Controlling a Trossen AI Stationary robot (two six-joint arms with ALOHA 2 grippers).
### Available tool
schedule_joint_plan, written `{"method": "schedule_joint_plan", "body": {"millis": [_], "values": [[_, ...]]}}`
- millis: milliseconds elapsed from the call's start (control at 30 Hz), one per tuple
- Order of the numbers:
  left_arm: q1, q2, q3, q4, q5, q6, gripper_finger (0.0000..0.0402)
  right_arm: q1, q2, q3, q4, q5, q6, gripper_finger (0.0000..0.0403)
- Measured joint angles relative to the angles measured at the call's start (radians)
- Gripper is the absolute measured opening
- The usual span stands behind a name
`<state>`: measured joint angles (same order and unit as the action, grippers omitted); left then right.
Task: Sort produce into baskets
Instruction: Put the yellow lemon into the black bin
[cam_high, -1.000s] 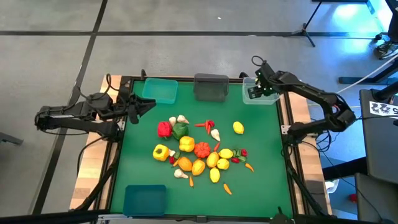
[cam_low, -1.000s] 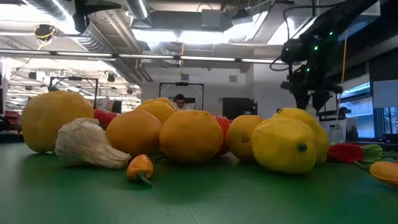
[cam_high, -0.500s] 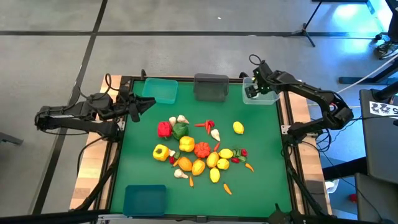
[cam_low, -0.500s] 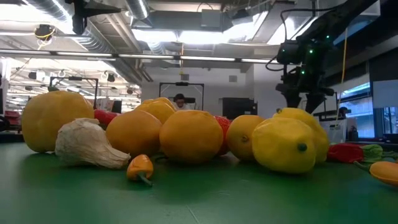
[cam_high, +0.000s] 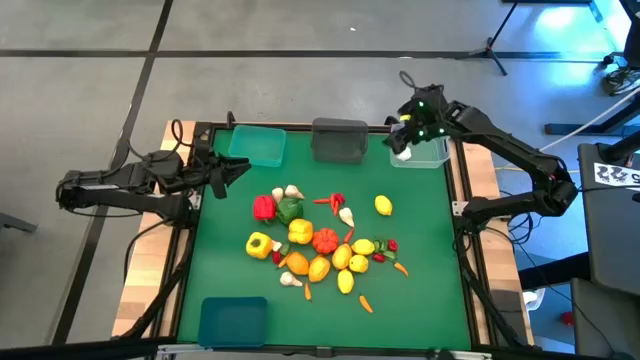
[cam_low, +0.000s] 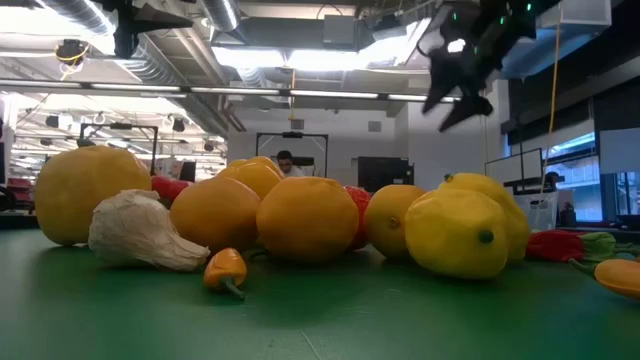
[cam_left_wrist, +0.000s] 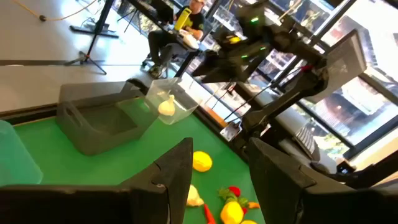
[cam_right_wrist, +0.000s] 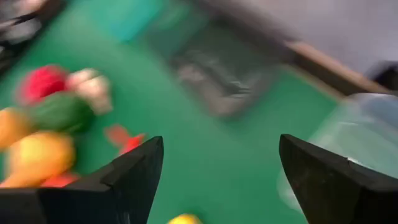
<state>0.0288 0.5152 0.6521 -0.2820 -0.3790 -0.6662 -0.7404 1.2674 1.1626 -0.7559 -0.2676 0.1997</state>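
The produce (cam_high: 320, 245) lies heaped on the middle of the green mat, with one lemon (cam_high: 383, 205) apart toward the right. Along the far edge stand a teal basket (cam_high: 257, 145), a dark grey basket (cam_high: 340, 138) and a clear basket (cam_high: 428, 152). A blue basket (cam_high: 232, 320) stands at the near left. A white garlic bulb (cam_left_wrist: 166, 106) rests on the clear basket's floor. My right gripper (cam_high: 403, 137) hangs open and empty above that basket's left side, high over the pile in the low view (cam_low: 455, 85). My left gripper (cam_high: 240, 170) waits open at the mat's left edge.
The mat's near right and far middle hold bare green surface (cam_high: 420, 300). Beyond the table are screens, stands and a seated person (cam_left_wrist: 186, 15).
My right gripper has risen out of the clear basket and drifted a little toward the table's left, tipping from straight down to a slant. Its fingers stand wider apart than a second ago. The pile has not moved.
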Motion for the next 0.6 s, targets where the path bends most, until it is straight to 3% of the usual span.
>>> {"method": "schedule_joint_plan", "body": {"millis": [133, 333, 600], "values": [[0.000, 0.000, 0.000, -0.026, 0.000, -0.009, 0.0151, 0.165, 0.011, 0.006, -0.075, 0.006, 0.005, 0.0316], [0.000, 0.000, 0.000, -0.029, 0.000, -0.005, 0.0151, 0.394, 0.079, 0.004, -0.236, 0.237, 0.036, 0.0320], [0.000, 0.000, 0.000, -0.029, 0.000, 0.011, 0.0151, 0.503, 0.209, 0.004, -0.277, 0.308, 0.249, 0.0357]]}}
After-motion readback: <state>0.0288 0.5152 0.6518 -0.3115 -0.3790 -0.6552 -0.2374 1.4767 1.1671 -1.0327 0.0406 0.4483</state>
